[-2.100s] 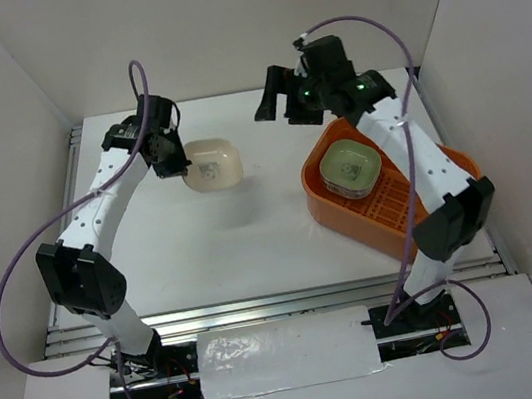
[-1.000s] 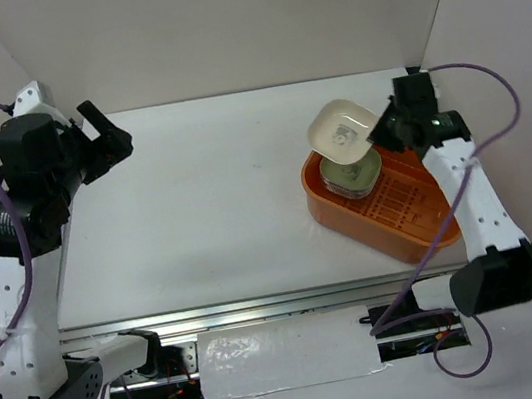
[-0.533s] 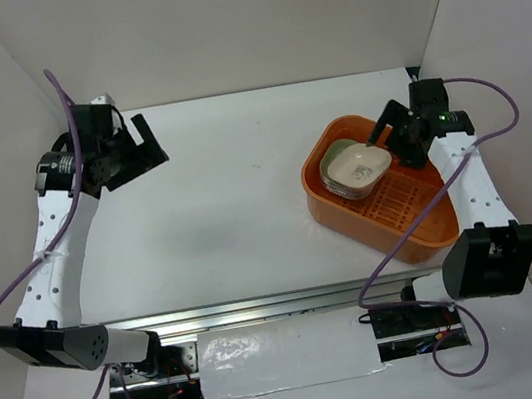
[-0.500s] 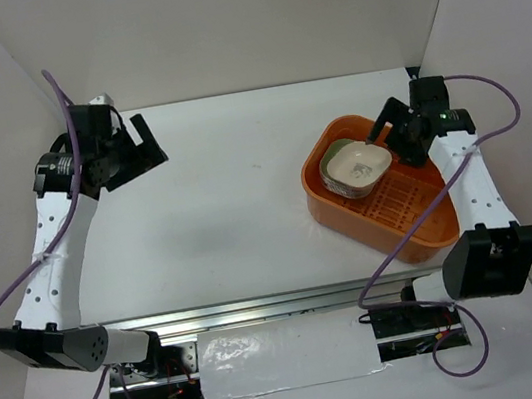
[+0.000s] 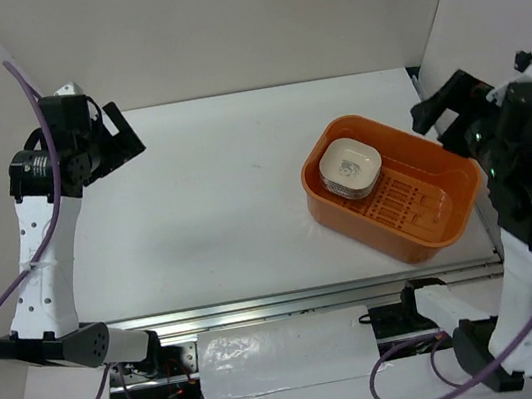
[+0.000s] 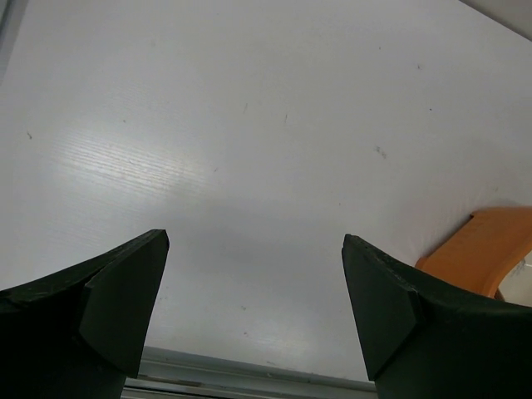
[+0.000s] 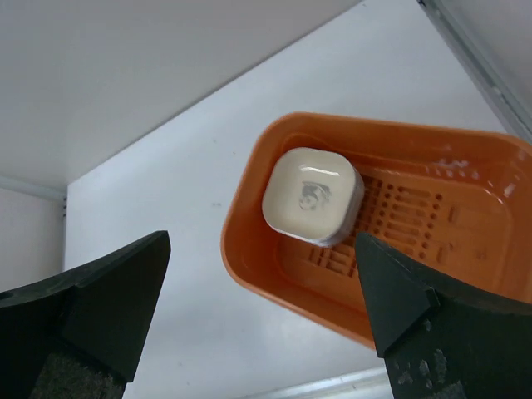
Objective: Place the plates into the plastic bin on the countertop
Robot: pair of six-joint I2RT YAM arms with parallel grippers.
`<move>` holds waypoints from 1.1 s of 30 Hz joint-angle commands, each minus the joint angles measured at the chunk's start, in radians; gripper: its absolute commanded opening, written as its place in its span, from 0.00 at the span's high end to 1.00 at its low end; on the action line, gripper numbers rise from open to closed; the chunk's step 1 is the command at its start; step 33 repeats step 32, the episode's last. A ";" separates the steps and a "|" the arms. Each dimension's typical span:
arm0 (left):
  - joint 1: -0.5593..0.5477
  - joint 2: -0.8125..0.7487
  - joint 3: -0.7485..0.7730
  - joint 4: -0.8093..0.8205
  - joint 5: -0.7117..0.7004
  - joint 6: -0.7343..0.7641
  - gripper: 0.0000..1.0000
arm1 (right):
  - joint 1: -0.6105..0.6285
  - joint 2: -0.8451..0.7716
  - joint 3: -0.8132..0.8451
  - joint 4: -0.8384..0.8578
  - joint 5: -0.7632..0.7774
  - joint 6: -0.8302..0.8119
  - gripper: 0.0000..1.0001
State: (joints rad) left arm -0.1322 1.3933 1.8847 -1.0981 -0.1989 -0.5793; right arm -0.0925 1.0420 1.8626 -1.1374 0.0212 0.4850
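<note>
The orange plastic bin (image 5: 432, 224) sits at the right of the white countertop (image 5: 215, 197). A stack of plates (image 5: 350, 167) lies in the bin's far left corner, a cream one with a small centre print on top (image 7: 311, 195). My right gripper (image 5: 446, 106) is open and raised high by the bin's right end, with nothing between its fingers (image 7: 116, 287). My left gripper (image 5: 119, 132) is open too, raised over the far left of the countertop, far from the bin (image 6: 486, 253). Its fingers (image 6: 125, 291) hold nothing.
White walls close in the countertop at the back and both sides. A metal rail (image 5: 263, 306) runs along the front edge. The bin's slotted floor (image 7: 432, 224) lies bare to the right of the stack.
My right gripper let go of the cream plate onto the stack in the bin, then lifted away to the right. My left arm shifted at the far left, now open.
</note>
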 commanded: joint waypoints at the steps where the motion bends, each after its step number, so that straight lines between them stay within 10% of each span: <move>1: -0.004 -0.051 -0.018 -0.019 -0.072 0.007 0.01 | 0.020 -0.080 -0.011 -0.202 0.072 -0.059 0.00; 17: -0.035 -0.563 -0.462 -0.155 -0.330 -0.100 0.01 | 0.336 -0.480 -0.190 -0.308 0.305 -0.043 0.00; 33: -0.032 -0.760 -0.400 -0.275 -0.287 -0.152 0.01 | 0.416 -0.527 -0.189 -0.306 0.327 -0.020 0.00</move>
